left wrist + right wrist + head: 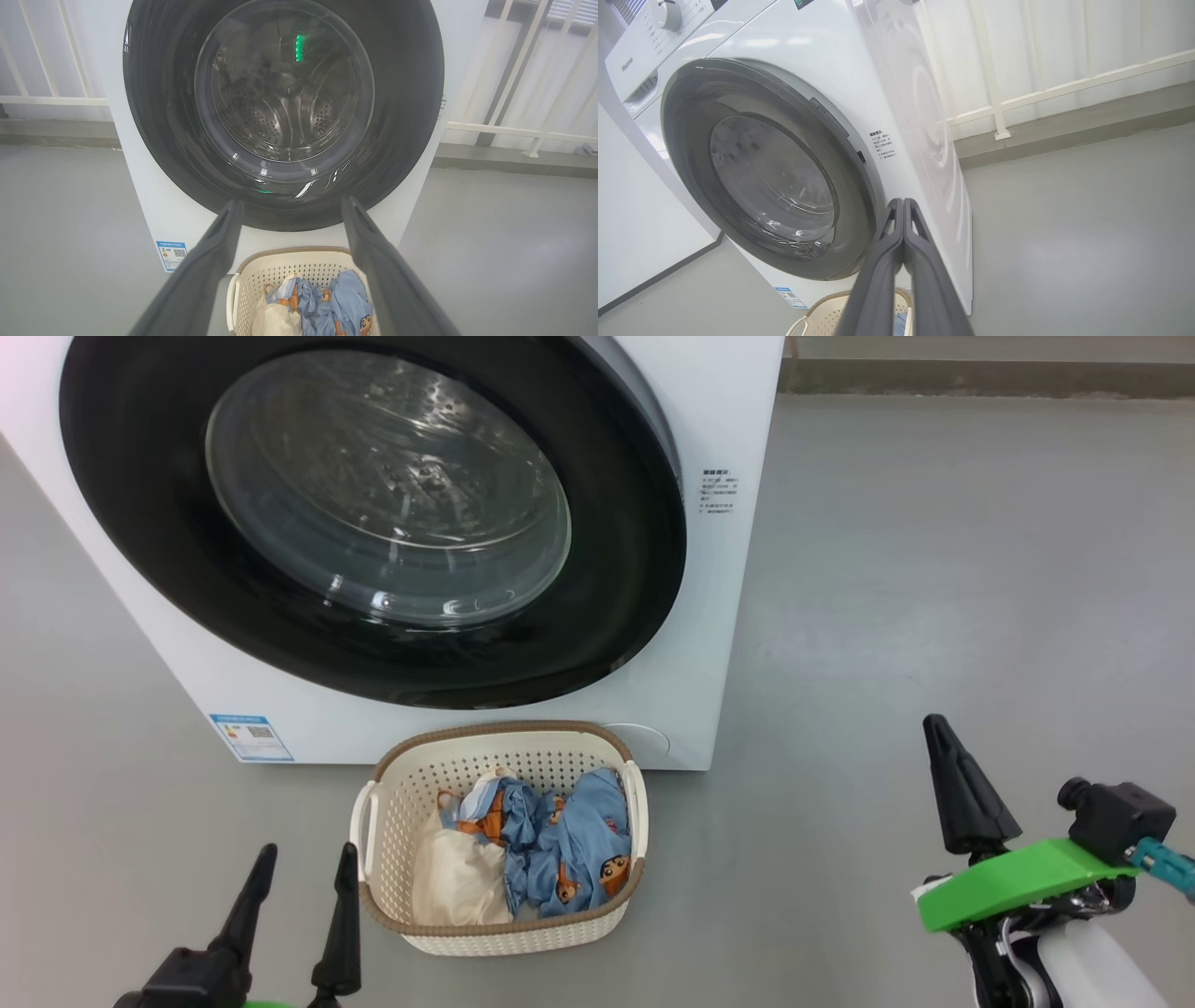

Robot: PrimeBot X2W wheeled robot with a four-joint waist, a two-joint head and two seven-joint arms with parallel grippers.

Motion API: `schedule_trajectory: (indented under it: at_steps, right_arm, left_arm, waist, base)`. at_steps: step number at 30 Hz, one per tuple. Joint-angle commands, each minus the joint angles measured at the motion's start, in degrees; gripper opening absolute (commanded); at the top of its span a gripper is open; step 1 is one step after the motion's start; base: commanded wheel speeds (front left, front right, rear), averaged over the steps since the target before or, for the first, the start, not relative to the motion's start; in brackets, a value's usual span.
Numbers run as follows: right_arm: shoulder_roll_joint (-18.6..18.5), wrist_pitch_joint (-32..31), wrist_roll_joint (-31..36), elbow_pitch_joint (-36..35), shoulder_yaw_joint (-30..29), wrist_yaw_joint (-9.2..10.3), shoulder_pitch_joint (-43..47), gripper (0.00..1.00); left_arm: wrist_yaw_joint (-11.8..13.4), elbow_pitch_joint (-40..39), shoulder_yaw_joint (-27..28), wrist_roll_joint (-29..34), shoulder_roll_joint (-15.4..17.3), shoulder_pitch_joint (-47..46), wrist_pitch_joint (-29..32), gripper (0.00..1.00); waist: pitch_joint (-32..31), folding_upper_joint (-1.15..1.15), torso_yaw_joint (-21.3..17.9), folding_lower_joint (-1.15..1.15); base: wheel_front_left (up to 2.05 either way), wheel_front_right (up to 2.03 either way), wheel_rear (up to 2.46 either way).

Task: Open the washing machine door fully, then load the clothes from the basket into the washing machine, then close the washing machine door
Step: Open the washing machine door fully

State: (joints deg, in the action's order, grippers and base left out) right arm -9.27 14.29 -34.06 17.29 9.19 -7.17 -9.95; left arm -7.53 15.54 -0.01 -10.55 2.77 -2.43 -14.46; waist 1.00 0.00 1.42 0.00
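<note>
here, head view: the large round glossy black door point(387, 490) of the white boxy washing machine point(724, 644) is shut. the blue printed and cream clothes point(560, 845) lie in the cream perforated plastic basket point(504, 730) on the floor before it. the left fingers point(247, 905) are spread, the right fingers point(962, 793) pressed together, both empty. left wrist view: the drum looks empty. right wrist view: the door sits flush. no step is done yet.

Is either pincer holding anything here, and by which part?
Nothing is held. The left pincer stands open and empty; the right pincer is shut on nothing.
</note>
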Motion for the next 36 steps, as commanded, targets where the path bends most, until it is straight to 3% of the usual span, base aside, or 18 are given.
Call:
schedule_trajectory:
  at_steps: [1, 13, 21, 36]
  right_arm:
    - [-0.97, 0.71, -2.17, -0.9, 1.41, -0.32, -2.78, 0.0]
    - [-3.57, 0.71, -15.79, 2.14, 3.72, -0.32, -9.82, 0.0]
    - [-6.84, 0.71, -29.04, 3.36, 6.14, -0.32, -16.03, 0.0]
    - [-13.88, -0.6, -46.18, 4.97, 13.04, -0.32, -29.47, 0.0]
  left_arm:
    - [0.04, -0.81, 1.4, -0.28, 0.92, -1.94, -0.54, 1.0]
    - [0.04, -0.9, 0.63, -0.32, 0.79, -2.39, -0.54, 1.0]
    - [0.04, -1.22, -0.45, -0.48, 0.63, -3.62, -0.54, 1.0]
    - [0.04, -1.38, -2.86, -0.71, 0.41, -8.12, -0.54, 1.0]
  waist:
    - [-0.02, 0.0, 0.12, 0.0]
    - [1.27, 0.0, 1.13, 0.0]
    - [3.61, 0.0, 2.1, 0.0]
    - [10.82, 0.0, 4.52, 0.0]
  base:
    - [0.0, 0.0, 0.0]
    - [0.0, 0.0, 0.0]
    - [0.0, 0.0, 0.0]
    - [0.0, 0.0, 0.0]
